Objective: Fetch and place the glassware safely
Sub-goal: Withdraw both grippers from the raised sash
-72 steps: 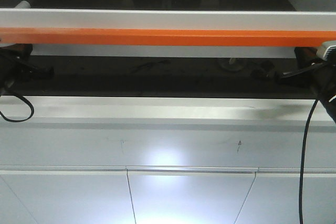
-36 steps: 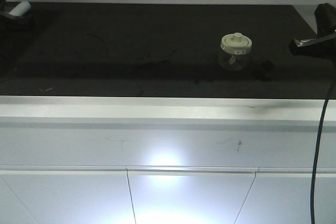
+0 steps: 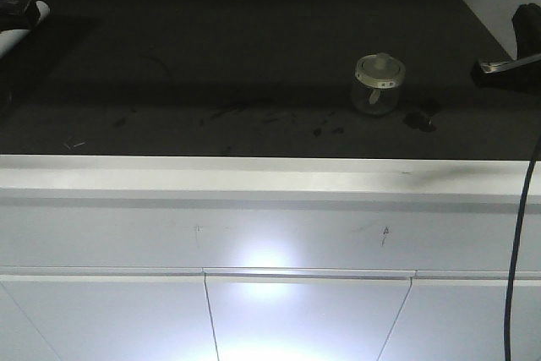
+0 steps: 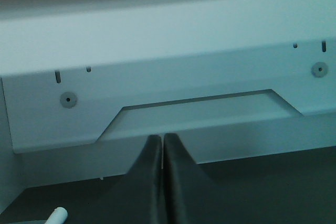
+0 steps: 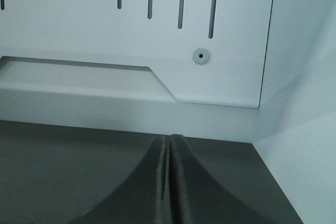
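Glass jar (image 3: 378, 84) stands upright on the dark counter (image 3: 211, 57), its axis vertical, with the cream lid (image 3: 379, 69) and its knob pointing up. We cannot tell what it holds. It sits near our right end effector (image 5: 169, 140), off to its left, and well apart from our left end effector (image 4: 161, 139). Both have their fingers pressed together.

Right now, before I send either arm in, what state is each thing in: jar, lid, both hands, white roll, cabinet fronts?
Glass jar: upright on the black worktop, not held.
Lid: seated on the jar.
Left hand: shut, empty.
Right hand: shut, empty.
White roll: lying at the worktop's left edge, partly out of frame.
Cabinet fronts: closed.
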